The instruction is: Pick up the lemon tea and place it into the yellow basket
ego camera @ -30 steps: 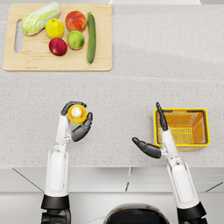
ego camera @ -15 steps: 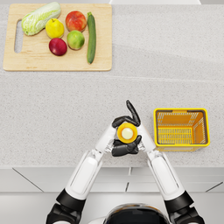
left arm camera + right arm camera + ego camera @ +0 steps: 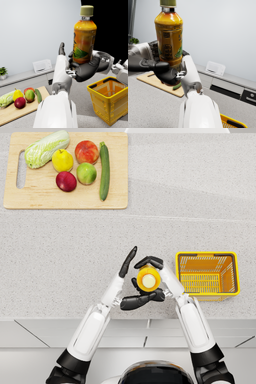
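The lemon tea (image 3: pixel 149 279) is an amber bottle with a pale green cap, held upright above the counter just left of the yellow basket (image 3: pixel 207 255). My right hand (image 3: pixel 155 264) grips it round the lower body, as the left wrist view shows (image 3: pixel 85 71). My left hand (image 3: pixel 127 265) is beside the bottle on its left. Its fingers are stretched out straight and its thumb reaches across the near side of the bottle's lower part. The right wrist view shows the bottle (image 3: pixel 169 35) rising from my right hand (image 3: pixel 169 75), with my left hand (image 3: pixel 145 65) close by.
A wooden cutting board (image 3: pixel 65 203) at the far left carries a cabbage, a pear, apples and a cucumber. The basket's slotted wall (image 3: pixel 100 105) stands near the counter's front edge (image 3: pixel 60 319). A microwave (image 3: pixel 42 65) sits on a far bench.
One second ago my left hand held the bottle at the left; it carried it rightward to meet my right hand. Now my right hand grips it and my left fingers have swung off leftward.
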Robot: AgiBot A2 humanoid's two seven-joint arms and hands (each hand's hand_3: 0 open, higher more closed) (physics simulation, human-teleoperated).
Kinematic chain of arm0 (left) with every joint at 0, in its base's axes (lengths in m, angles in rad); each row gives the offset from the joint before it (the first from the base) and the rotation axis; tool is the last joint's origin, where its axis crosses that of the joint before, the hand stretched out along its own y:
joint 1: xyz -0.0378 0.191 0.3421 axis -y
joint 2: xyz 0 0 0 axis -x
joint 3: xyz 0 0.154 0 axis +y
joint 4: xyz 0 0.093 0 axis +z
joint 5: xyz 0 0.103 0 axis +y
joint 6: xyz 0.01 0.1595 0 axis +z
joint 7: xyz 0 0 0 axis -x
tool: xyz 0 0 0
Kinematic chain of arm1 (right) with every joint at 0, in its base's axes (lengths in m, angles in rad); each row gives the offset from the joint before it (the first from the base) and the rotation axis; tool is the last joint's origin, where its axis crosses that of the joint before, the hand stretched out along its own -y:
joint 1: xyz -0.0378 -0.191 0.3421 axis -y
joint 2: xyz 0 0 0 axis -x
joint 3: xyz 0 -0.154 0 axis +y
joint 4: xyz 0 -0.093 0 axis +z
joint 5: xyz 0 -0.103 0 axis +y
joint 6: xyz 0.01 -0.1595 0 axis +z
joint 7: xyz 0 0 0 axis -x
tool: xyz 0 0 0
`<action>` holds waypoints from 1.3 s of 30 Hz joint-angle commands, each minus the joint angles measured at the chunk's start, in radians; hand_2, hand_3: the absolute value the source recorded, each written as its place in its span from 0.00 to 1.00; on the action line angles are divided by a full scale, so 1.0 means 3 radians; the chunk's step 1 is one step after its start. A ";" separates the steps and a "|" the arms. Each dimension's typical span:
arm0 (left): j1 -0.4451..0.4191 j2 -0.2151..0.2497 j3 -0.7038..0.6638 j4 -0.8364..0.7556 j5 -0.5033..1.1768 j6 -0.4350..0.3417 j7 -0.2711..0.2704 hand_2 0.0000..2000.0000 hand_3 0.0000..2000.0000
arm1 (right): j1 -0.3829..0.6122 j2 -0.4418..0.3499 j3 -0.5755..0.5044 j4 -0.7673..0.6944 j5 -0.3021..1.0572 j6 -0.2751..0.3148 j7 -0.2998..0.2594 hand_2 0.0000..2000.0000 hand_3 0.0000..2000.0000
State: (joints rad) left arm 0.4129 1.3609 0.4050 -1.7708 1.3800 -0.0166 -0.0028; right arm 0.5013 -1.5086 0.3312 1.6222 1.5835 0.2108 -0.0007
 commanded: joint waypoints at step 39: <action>0.0533 -0.0119 -0.1969 0.0848 -0.0005 0.0055 0.0009 0.00 0.00 | -0.0005 0.0111 -0.1689 0.0138 -0.0009 -0.0701 0.0000 0.00 0.00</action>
State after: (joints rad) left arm 0.5724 1.3253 -0.1865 -1.5150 1.3786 0.0000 0.0000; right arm 0.4994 -1.4753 -0.1757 1.6628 1.5808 0.0003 -0.0006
